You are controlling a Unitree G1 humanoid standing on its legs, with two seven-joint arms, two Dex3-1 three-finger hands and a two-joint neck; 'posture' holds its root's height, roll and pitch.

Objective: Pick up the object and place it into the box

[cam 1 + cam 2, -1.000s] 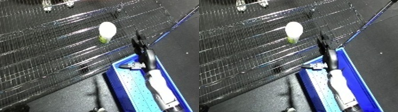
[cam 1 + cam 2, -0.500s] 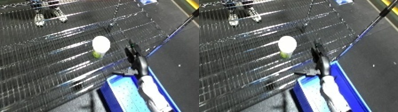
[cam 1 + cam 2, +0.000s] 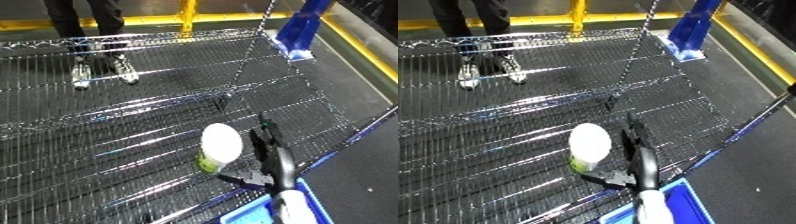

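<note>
Right hand (image 3: 268, 159) reaching up from bottom edge over wire mesh surface (image 3: 133, 115), fingers straight and extended up-frame, thumb sticking out left toward the object. Holding nothing. Fingers just right of the object; contact not resolvable, looks beside rather than around it. White forearm (image 3: 291, 210) entering from lower edge, mostly cut off.

White-and-green object (image 3: 219, 146): rounded, white upper body, yellow-green lower end, standing on the mesh near its front edge. Exact type hard to make out. Not in the bin.

Blue bin (image 3: 673, 206): only a corner showing at bottom right, just below and right of the hand, rest cropped. Inside barely visible.

Mesh covered in glare streaks, wire detail smeared in places. Thin diagonal rod (image 3: 249, 50) running from the top down to mid-mesh, lower end lost in the glare. Blue post (image 3: 302, 25) at the far right corner of the mesh, top cut off. Yellow rail (image 3: 513, 22) along the far edge. Dark floor (image 3: 762, 145) to the right.

Left hand in neither view.

Right eye view shows slightly more of the bin corner and the forearm's white cover; left eye view shows the thumb more clearly separated from the object.
</note>
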